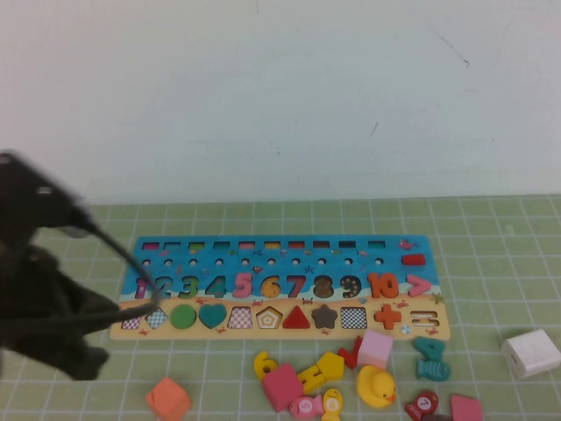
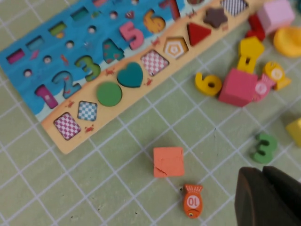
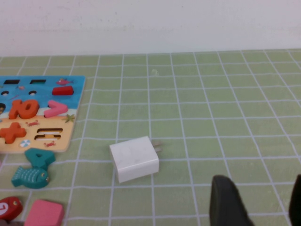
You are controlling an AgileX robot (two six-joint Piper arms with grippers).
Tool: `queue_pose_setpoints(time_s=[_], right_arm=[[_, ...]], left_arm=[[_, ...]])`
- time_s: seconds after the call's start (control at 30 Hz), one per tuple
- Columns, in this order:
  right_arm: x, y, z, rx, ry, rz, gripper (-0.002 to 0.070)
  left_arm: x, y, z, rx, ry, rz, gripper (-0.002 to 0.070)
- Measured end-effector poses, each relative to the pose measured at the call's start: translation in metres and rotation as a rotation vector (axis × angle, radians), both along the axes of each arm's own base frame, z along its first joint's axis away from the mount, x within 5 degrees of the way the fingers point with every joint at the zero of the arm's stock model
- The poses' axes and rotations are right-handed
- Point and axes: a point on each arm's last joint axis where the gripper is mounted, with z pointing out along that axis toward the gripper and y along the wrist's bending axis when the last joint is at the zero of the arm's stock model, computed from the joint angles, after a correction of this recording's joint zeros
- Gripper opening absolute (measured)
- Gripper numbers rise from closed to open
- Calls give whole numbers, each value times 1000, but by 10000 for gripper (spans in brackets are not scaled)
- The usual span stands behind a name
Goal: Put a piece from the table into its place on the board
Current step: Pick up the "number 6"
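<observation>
Nearest us on the bench [image 1: 491,237] lies a scatter of loose blocks, and among them the piece [image 1: 265,363], a yellow 6, rests just left of a pink cube [image 1: 282,387], apart from the near edge of the board [image 1: 285,285]. The 6 slot on the board [image 2: 154,21] reads orange and unfilled in the left wrist view. The left pincer [image 2: 268,197] hovers over the bench to the near left of the board, holding nothing; its jaws are shut. The right pincer [image 3: 256,200] is raised at the far right, parted and empty, near a white charger [image 3: 135,158]. We judge the left arm should drop on the 6 from the side away from the pink cube, then lay it flat. Legible writing: numerals 1 to 10, and "10" on an orange fish [image 2: 192,201].
</observation>
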Motion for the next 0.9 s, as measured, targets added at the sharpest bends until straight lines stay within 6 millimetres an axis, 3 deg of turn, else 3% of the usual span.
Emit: queue_pose_setpoints(time_s=[0.23,0.47,0.9], right_arm=[[0,0,0,0,0,0,283],[0,0,0,0,0,0,283],[0,0,0,0,0,0,283]], left_arm=[[39,-51,-34,164,80,-125,-1],[66,-92,-75,236,159,-124,-1],[114,-119,-141,300,326,-75,-1]])
